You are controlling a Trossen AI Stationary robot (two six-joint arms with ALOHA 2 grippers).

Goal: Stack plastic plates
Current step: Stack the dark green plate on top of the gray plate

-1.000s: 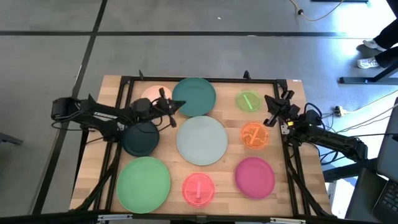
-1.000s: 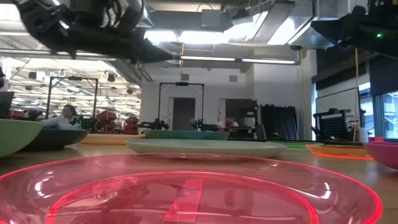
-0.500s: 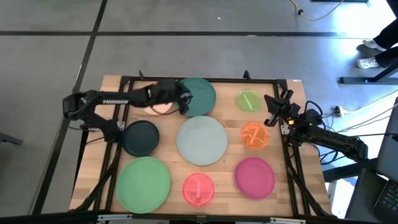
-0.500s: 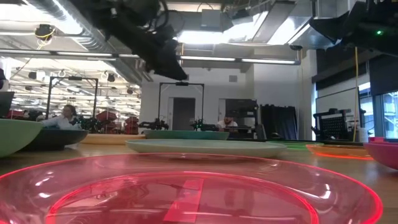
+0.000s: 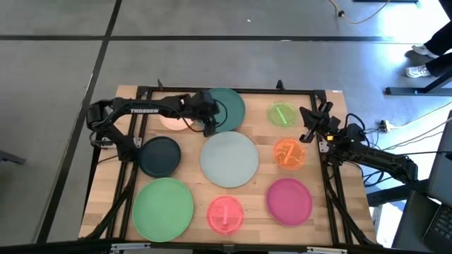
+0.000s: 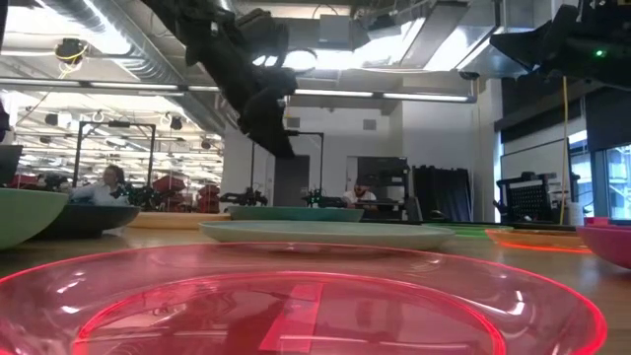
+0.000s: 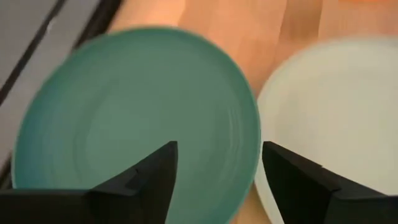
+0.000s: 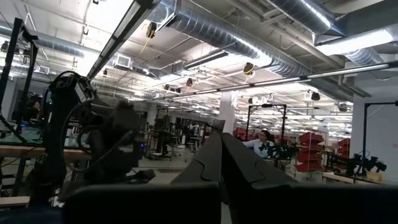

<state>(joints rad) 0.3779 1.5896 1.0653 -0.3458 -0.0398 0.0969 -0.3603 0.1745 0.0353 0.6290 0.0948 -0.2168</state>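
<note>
Several plastic plates lie flat on the wooden table: teal (image 5: 226,106), pale blue (image 5: 229,159), peach (image 5: 172,121), dark (image 5: 160,156), large green (image 5: 163,206), clear pink (image 5: 225,214), magenta (image 5: 289,200), orange (image 5: 289,153) and small green (image 5: 282,114). My left gripper (image 5: 207,122) hangs open above the teal plate's (image 7: 137,106) near-left rim, next to the pale blue plate (image 7: 329,118), with nothing between its fingers (image 7: 217,177). My right gripper (image 5: 309,127) waits shut above the table's right side, near the orange plate.
A black frame (image 5: 226,90) runs around the table top. Bare wood shows between the plates and along the far edge. People sit in the room beyond the table (image 6: 108,182).
My left arm has swung toward the table's far edge. Its gripper has tipped from nearly level to pointing down and has come lower over the teal plate's near-left rim. No plate has moved.
</note>
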